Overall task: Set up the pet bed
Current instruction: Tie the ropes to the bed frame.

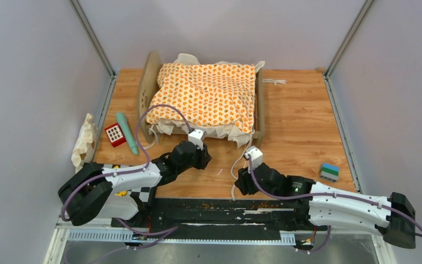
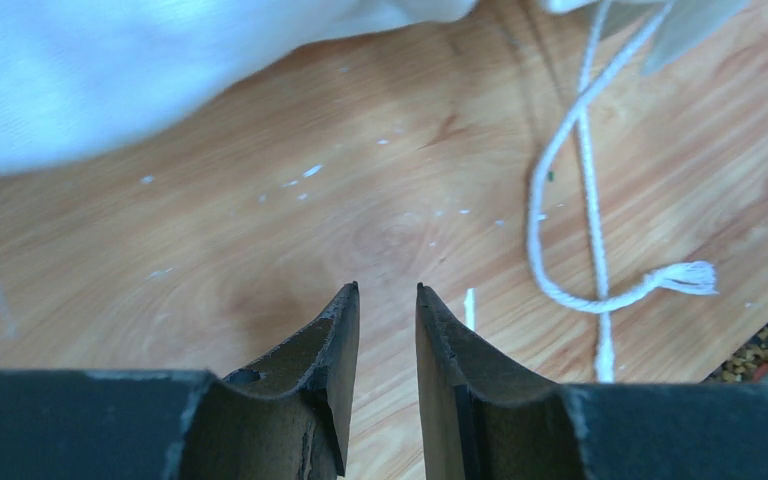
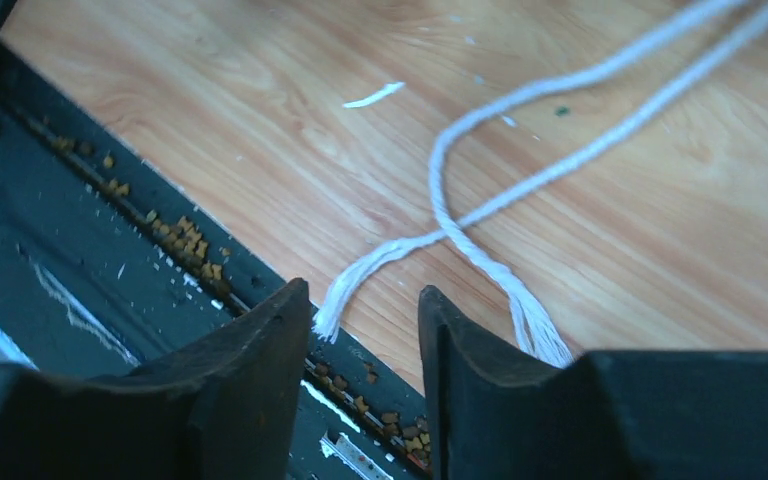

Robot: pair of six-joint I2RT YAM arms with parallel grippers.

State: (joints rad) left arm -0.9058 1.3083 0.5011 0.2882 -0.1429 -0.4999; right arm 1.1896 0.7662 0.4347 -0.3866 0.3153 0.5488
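Settling the cushion: you look to be at the stage of seating the cushion (image 1: 206,93) in the pet bed (image 1: 145,91); its cream near edge sags over the front rail, and its cords trail onto the table (image 1: 302,126).
Left gripper (image 2: 387,290): jaws a little apart with nothing between them, low over bare wood, just near of the hanging cloth.
Right gripper (image 3: 365,290): jaws apart and empty, with two frayed cord ends (image 3: 438,170) crossing on the wood just ahead of its tips.
Doing it well: decide on cloth or cord before you close. For the cloth, pinch the sagging hem, not the middle of the cushion, and lift it up and over the rail rather than dragging it. For a cord, come down on the straight run, not the frayed tip, which would probably slip out.
Watch for: a pull on one cord may skew the whole cushion or shift the light frame, so work both sides evenly.
Bed position: far centre of the table, just beyond both grippers.
Bed direction: open side up, long axis running left to right across the table, one end board at each side, slightly skewed to the near edge.
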